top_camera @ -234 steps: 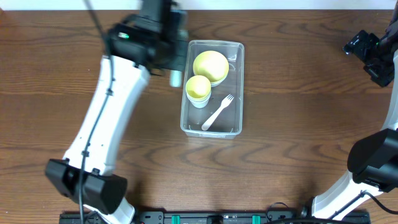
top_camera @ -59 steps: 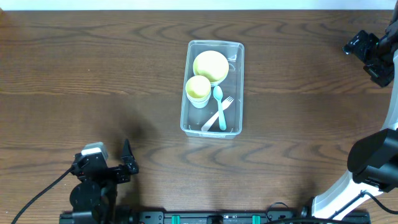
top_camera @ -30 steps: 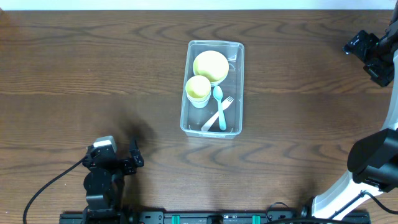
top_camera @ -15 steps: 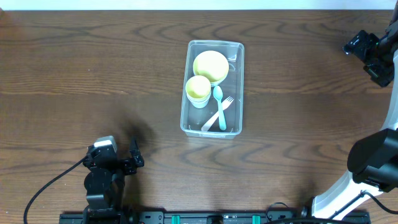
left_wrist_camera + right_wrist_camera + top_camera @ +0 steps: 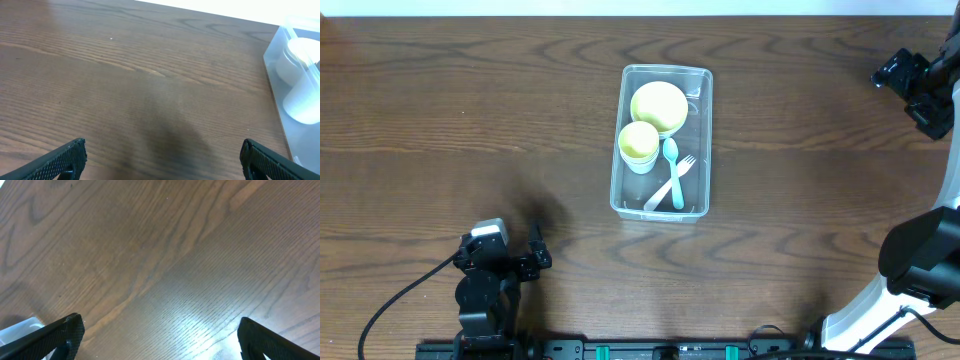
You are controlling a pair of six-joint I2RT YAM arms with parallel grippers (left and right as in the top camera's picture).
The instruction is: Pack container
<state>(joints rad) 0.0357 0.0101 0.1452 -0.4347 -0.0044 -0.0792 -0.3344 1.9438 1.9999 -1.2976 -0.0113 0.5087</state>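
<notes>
The clear container (image 5: 617, 190) stands at the middle of the table. Inside it are a yellow-green bowl (image 5: 658, 106), a yellow-green cup (image 5: 639, 143), a teal spoon (image 5: 672, 170) and a white fork (image 5: 663, 190). My left gripper (image 5: 533, 255) rests far off at the near left edge, open and empty. In the left wrist view that gripper (image 5: 162, 160) spans bare wood, with the container's wall (image 5: 274, 75) at the right edge. My right gripper (image 5: 910, 85) hovers at the far right, open; in the right wrist view it (image 5: 160, 335) holds nothing.
Brown wooden tabletop (image 5: 790, 200) surrounds the container on all sides. The right arm's base (image 5: 920, 270) stands at the near right corner. A corner of the container (image 5: 20, 330) shows at the lower left of the right wrist view.
The left arm has withdrawn from beside the container to the near left edge, and the teal spoon now lies inside. Nothing has moved in the last second.
</notes>
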